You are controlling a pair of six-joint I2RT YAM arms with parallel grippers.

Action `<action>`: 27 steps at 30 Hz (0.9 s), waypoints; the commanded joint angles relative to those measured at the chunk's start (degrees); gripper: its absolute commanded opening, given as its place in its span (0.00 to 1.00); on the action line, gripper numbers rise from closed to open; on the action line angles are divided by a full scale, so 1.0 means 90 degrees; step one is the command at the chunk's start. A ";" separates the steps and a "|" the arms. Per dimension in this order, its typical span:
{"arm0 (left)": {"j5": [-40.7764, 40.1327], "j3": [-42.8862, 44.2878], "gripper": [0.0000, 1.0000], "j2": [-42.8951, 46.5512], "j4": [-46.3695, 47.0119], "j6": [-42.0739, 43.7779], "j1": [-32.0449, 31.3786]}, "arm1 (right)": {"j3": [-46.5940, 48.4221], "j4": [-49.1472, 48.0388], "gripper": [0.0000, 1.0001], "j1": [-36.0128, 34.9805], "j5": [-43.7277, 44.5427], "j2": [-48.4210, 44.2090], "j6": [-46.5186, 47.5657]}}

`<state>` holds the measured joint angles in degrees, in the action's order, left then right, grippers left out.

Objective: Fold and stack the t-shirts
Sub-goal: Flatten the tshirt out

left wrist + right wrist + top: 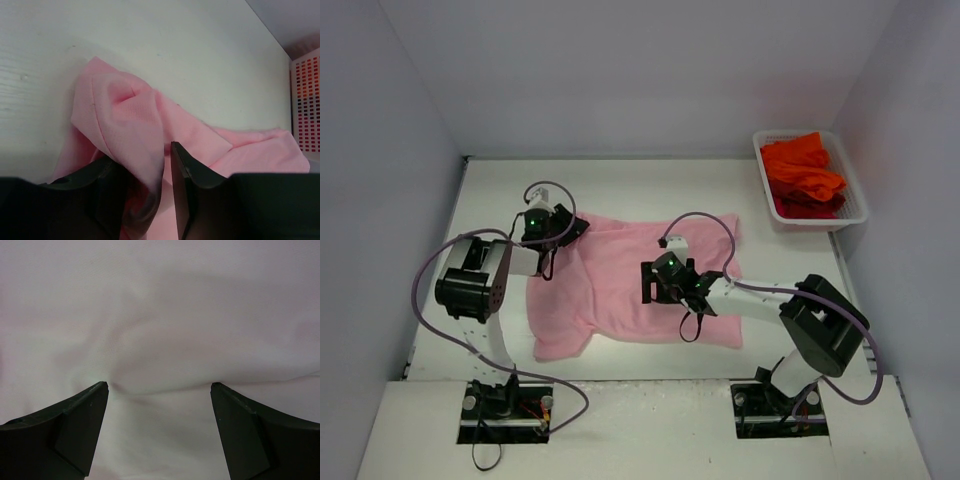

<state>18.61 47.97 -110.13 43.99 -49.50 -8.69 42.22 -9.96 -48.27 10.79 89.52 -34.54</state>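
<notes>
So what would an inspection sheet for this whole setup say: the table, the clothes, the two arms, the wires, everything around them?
Surface: white table, flat and clean.
Job's things: pink t-shirt spread out mid-table, its far left corner bunched up; orange-red t-shirts piled in the white mesh basket at the far right.
Clutter: nothing seen.
Grippers: left gripper has a fold of the pink t-shirt between its fingers, tightness unclear; right gripper open, low over the shirt's middle.
Cables: left arm's cable and right arm's cable hang in loose purplish loops, the right one above the shirt.
Surroundings: plain pale walls on three sides.
</notes>
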 commanded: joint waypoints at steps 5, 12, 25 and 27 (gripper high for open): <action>-0.0563 0.0003 0.13 0.1249 -0.0550 0.0753 -0.0616 | 0.0212 -0.0046 0.80 -0.0076 0.0266 -0.0180 -0.0078; -0.1256 -0.0319 0.00 0.2409 -0.1400 0.1494 -0.1163 | 0.0182 -0.0036 0.81 -0.0086 0.0257 -0.0239 -0.0078; -0.2966 -0.0954 0.00 0.3808 -0.2914 0.2023 -0.2491 | 0.0290 0.0139 0.81 -0.0105 0.0247 -0.0454 -0.0048; -0.3073 -0.1071 0.00 0.3838 -0.3002 0.1936 -0.2705 | 0.0309 0.0237 0.81 -0.0096 0.0276 -0.0522 -0.0058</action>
<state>-5.39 38.37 -77.47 17.93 -32.86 -31.20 42.33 -8.47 -48.82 11.16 88.31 -34.52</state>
